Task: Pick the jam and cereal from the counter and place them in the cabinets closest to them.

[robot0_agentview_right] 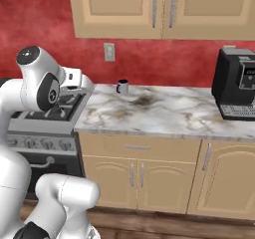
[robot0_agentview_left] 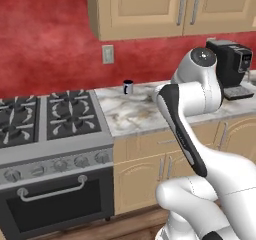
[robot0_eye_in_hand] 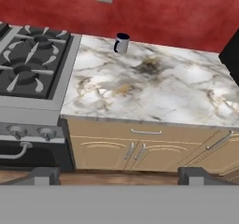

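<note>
The jam and the cereal are out of view. The marble counter (robot0_agentview_left: 131, 115) (robot0_agentview_right: 164, 111) (robot0_eye_in_hand: 163, 90) stretches from the stove to the coffee machine. Above it hang the tan wall cabinets (robot0_agentview_left: 145, 9) (robot0_agentview_right: 119, 9), doors closed. My gripper (robot0_eye_in_hand: 120, 176) is open, its two dark fingertips (robot0_eye_in_hand: 44, 175) far apart with nothing between them. It hovers high in front of the counter, looking down at the worktop and the base doors.
A small white mug (robot0_agentview_left: 128, 87) (robot0_agentview_right: 122, 86) (robot0_eye_in_hand: 121, 43) with a dark inside stands at the back by the wall. The gas stove (robot0_agentview_left: 50, 116) (robot0_eye_in_hand: 32, 64) borders the counter's left. A black coffee machine (robot0_agentview_left: 232, 66) (robot0_agentview_right: 238, 81) stands at the right.
</note>
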Controlling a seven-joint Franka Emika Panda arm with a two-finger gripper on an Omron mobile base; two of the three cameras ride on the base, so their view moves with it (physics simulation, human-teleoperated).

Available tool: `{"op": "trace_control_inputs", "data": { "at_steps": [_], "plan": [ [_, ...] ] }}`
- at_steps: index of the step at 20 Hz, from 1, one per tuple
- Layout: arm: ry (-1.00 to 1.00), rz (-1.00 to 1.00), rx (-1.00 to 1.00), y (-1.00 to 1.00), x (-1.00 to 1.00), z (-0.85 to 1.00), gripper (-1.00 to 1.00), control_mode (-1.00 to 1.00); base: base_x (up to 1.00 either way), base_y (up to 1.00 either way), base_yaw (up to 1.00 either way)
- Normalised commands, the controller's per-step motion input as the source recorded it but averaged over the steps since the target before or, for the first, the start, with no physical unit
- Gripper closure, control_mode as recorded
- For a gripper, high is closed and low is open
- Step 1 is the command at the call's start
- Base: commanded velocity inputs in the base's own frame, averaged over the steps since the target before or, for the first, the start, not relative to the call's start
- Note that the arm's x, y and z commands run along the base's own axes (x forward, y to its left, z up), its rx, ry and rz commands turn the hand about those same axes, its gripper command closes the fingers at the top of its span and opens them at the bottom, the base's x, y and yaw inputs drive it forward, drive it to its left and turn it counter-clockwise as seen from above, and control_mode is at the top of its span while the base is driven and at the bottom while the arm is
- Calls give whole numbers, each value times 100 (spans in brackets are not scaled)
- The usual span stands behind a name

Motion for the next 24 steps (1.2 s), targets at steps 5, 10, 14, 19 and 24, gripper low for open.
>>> {"op": "trace_control_inputs", "data": {
  "at_steps": [5, 10, 14, 19, 24],
  "plan": [
    [0, 0, 0, 0, 0, 0, -100, 100, 0, -46, 0],
    [0, 0, 0, 0, 0, 0, -100, 100, 0, -46, 0],
    [0, 0, 0, 0, 0, 0, -100, 100, 0, -47, 0],
    [0, 0, 0, 0, 0, 0, -100, 100, 0, -48, 0],
    [0, 0, 0, 0, 0, 0, -100, 100, 0, -50, 0]
  ]
}}
